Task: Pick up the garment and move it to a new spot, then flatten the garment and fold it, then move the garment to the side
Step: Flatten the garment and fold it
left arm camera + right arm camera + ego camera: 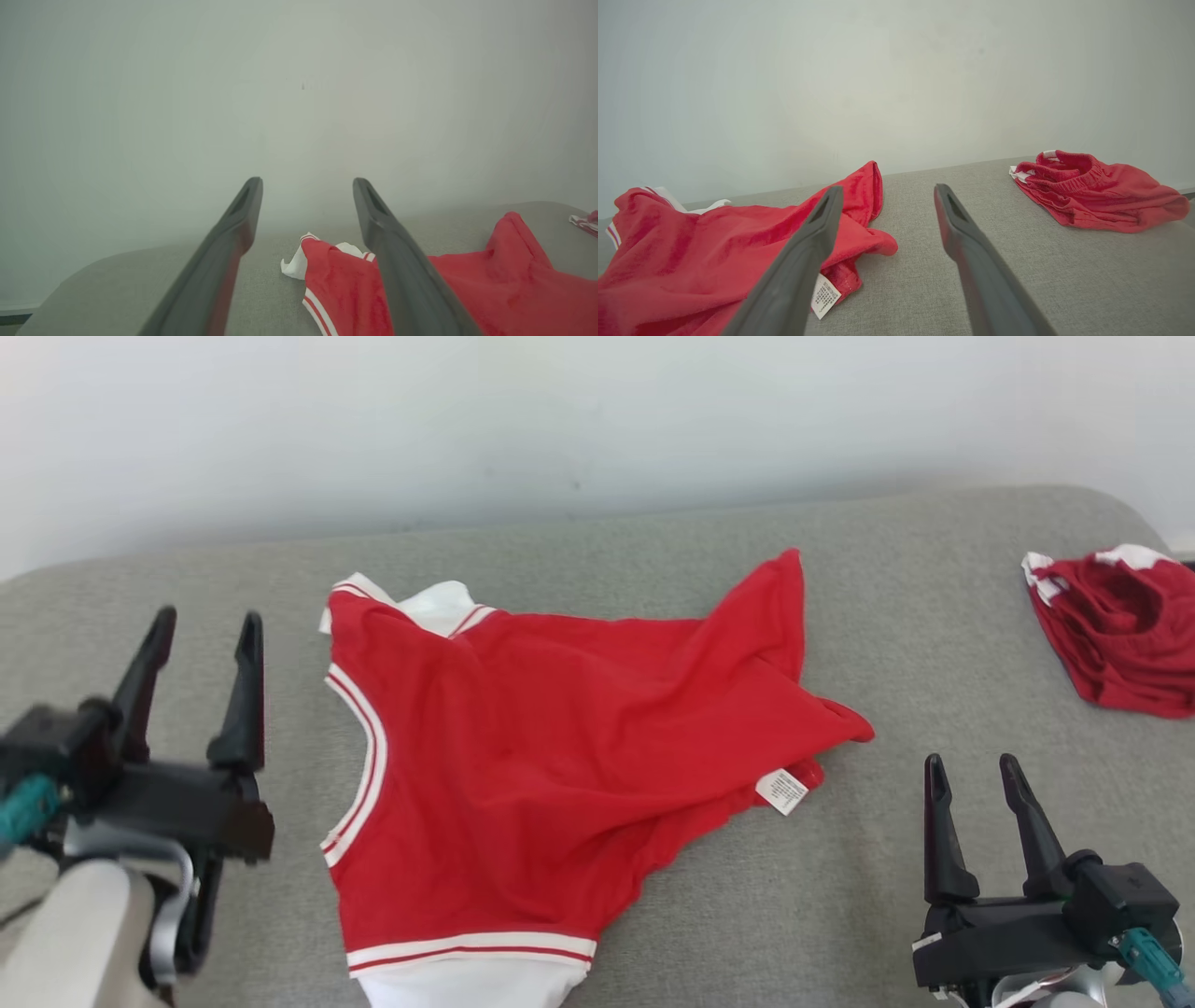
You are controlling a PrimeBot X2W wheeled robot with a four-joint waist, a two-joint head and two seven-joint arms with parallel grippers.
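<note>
The garment [541, 756] is a red top with white sleeves and white and red striped trim, lying rumpled across the middle of the grey cushion, neck to the left and hem bunched to the right with a white care label showing. My left gripper [207, 625] hovers open to its left, off the cloth. My right gripper [976, 770] stands open to the right of the hem, also clear of it. The left wrist view shows the garment [467, 289] past the open gripper [307, 184]. In the right wrist view the garment [714, 252] lies left of the open gripper [886, 191].
A second red piece of clothing [1116, 630] with white trim lies crumpled at the cushion's far right [1097, 191]. A pale wall [597, 420] rises directly behind the grey cushion [934, 607]. Bare cushion shows between the two clothes and to the garment's left.
</note>
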